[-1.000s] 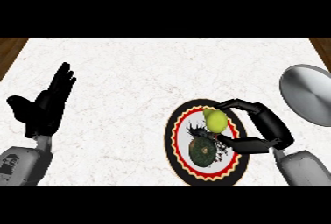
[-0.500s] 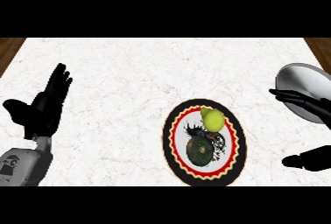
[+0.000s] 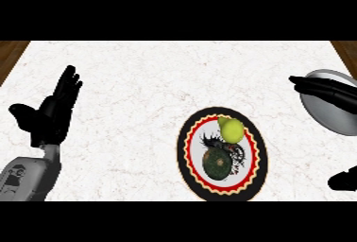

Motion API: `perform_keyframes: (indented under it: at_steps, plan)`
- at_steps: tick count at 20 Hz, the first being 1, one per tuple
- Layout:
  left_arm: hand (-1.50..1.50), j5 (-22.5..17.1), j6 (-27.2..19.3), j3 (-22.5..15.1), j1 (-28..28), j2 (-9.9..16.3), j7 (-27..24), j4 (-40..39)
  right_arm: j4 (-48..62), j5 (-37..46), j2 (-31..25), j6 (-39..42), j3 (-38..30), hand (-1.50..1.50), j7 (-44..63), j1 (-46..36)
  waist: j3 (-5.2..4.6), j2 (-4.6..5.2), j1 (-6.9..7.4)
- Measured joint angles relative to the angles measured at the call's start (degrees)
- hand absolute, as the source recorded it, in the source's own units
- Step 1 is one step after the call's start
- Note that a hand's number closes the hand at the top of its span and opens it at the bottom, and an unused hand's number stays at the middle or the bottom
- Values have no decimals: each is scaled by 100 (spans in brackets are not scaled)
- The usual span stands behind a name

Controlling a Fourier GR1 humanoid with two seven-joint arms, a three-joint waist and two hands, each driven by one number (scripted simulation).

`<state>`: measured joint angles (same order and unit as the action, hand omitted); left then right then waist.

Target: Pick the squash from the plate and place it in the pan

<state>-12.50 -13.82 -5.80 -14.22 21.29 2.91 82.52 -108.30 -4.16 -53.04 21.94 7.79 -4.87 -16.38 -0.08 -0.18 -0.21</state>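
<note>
A dark green squash [image 3: 217, 164] lies on the near half of a white plate with a black, red and yellow rim [image 3: 183, 150]. A yellow-green fruit [image 3: 231, 129] sits just beyond it on the same plate. The grey pan [image 3: 339, 119] lies at the right edge, partly cut off. My right hand [image 3: 323, 90] is open at the right edge, its straight fingers stretched over the pan's far part and its thumb showing lower down, apart from the plate. It holds nothing. My left hand [image 3: 50, 112] rests open at the left, fingers up.
The counter is white marble, with a wooden strip showing at its far corners [image 3: 12, 47]. Bare marble lies between the left hand and the plate and across the far half.
My right hand, curled over the fruit on the plate a second ago, has drawn away to the right and opened over the pan. Both items stayed on the plate.
</note>
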Motion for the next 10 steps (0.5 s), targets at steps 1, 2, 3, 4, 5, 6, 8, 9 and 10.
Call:
perform_keyframes:
  at_steps: [1,2,3,4,5,6,8,9,10]
  plan:
    - [0,0,38,30,22,-6,-50,-37,-184,-34,-1,38,-17,-150,255,-105,0,2,4]
    - [0,10,65,43,57,-10,-17,38,-326,68,107,14,25,-150,403,-113,-1,2,11]
    - [0,14,116,95,17,-5,-14,-7,-370,132,221,43,84,-150,582,-222,1,5,19]
    - [0,58,113,77,69,-52,-42,11,-443,191,347,61,187,-150,761,-313,2,8,30]
    - [0,87,124,80,37,-60,10,21,-469,153,444,144,247,-150,971,-471,2,11,39]
    - [0,111,132,83,56,-93,26,48,-423,126,553,239,279,-150,1090,-605,2,12,47]
    - [0,166,139,96,122,-153,-63,44,-564,131,781,323,482,-150,1398,-697,2,13,51]
    - [0,166,167,117,183,-134,-21,149,-576,99,873,404,527,-150,1481,-729,2,13,56]
    - [0,172,177,144,106,-147,0,86,-653,-33,961,487,586,-150,1702,-857,4,14,51]
